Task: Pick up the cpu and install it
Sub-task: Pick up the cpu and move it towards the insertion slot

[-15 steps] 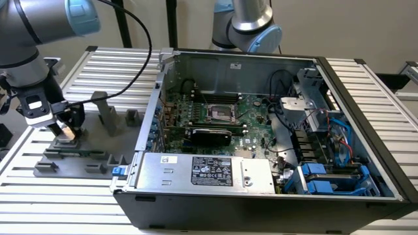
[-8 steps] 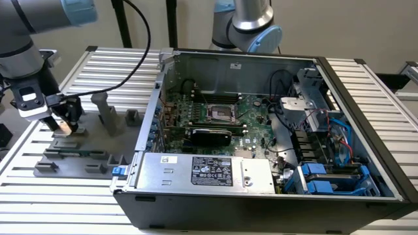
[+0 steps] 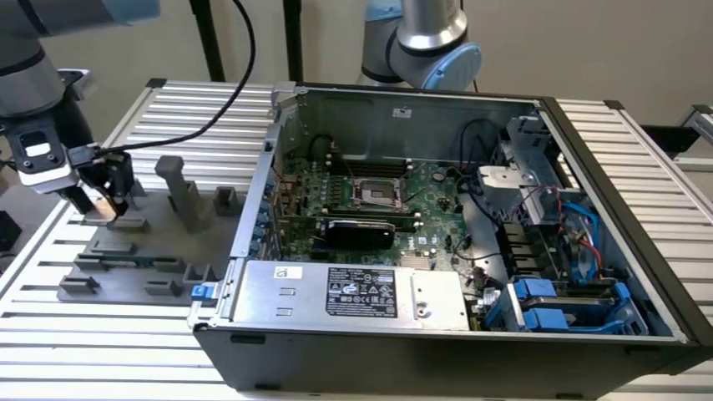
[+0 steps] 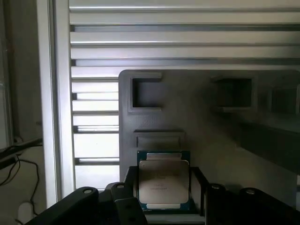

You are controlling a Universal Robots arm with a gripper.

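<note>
While I watched both feeds, the end effector (image 3: 100, 207) hung at the exterior view's left, low over the far left corner of the grey tray (image 3: 145, 251) on the slatted desk (image 3: 67, 334).

- Grip: in the wrist view the cpu (image 4: 163, 180) sat between the two black fingers (image 4: 199, 185), one against each opposite edge. I logged the end effector as clamped on the cpu.
- The cpu lay flat to the camera, its silver lid up and a thin green border showing round it.
- In the exterior view a pale sliver showed between the fingertips, just above a tray slot. I could not tell whether the cpu was clear of the tray.
- Tray: several empty rectangular recesses in the wrist view, and one tall post (image 3: 179, 188) standing just beside the end effector.
- Case (image 3: 446, 368): lay open on the desk, to the exterior view's right of the tray and touching it or nearly so.
- The socket (image 3: 376, 194) lay on the board inside, well apart from the end effector, with nothing silver seated in it.
- Power supply (image 3: 351, 292): along the case's near wall.
- A black cable (image 3: 229, 92) ran from the wrist up out of frame.
</note>
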